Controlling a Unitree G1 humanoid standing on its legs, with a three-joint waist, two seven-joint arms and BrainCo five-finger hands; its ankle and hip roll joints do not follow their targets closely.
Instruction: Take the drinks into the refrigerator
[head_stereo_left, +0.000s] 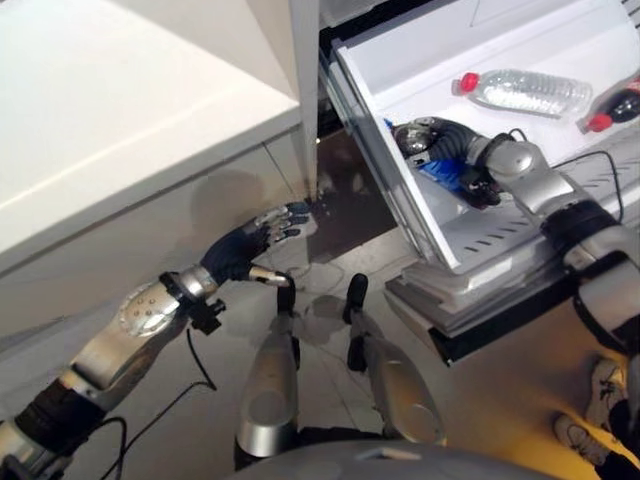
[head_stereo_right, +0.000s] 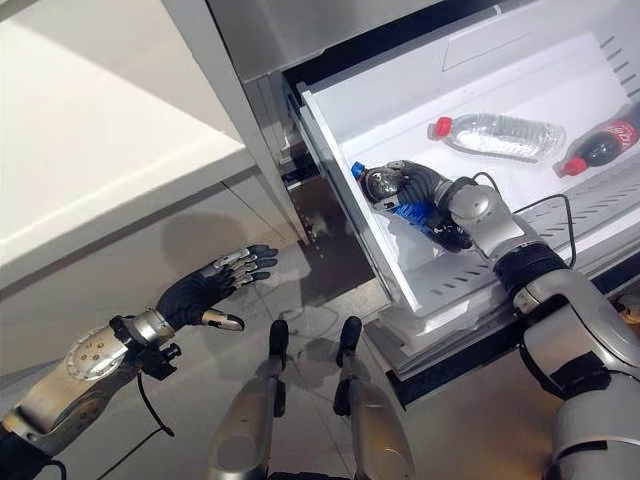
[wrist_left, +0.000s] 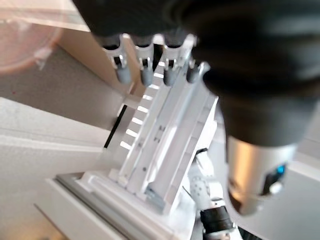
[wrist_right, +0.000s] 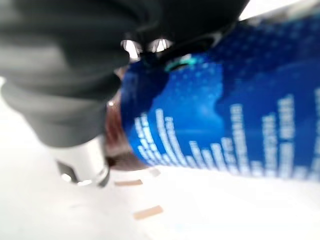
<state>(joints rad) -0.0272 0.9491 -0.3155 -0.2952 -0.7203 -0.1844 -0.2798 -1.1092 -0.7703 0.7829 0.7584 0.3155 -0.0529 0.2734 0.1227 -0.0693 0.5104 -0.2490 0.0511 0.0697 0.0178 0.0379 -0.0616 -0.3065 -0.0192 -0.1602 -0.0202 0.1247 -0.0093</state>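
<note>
Our right hand (head_stereo_right: 405, 190) fingers are curled round the blue bottle (head_stereo_right: 415, 212), low over the fridge shelf (head_stereo_right: 480, 270). Two bottles, clear (head_stereo_right: 497, 135) & cola (head_stereo_right: 598, 148), lie past them; release left. Left hand (head_stereo_right: 205, 287) fingers spread, idle.

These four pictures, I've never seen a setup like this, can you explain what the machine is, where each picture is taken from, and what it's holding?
It is a humanoid robot with two arms. The two wide pictures come from cameras in its head, looking down; the two close ones come from cameras on its wrists. Its right hand reaches into an open white refrigerator drawer, fingers curled round a blue-labelled bottle. Farther back in the drawer lie a clear water bottle and a dark cola bottle, both with red caps. The left hand hangs open over the floor, holding nothing.
</note>
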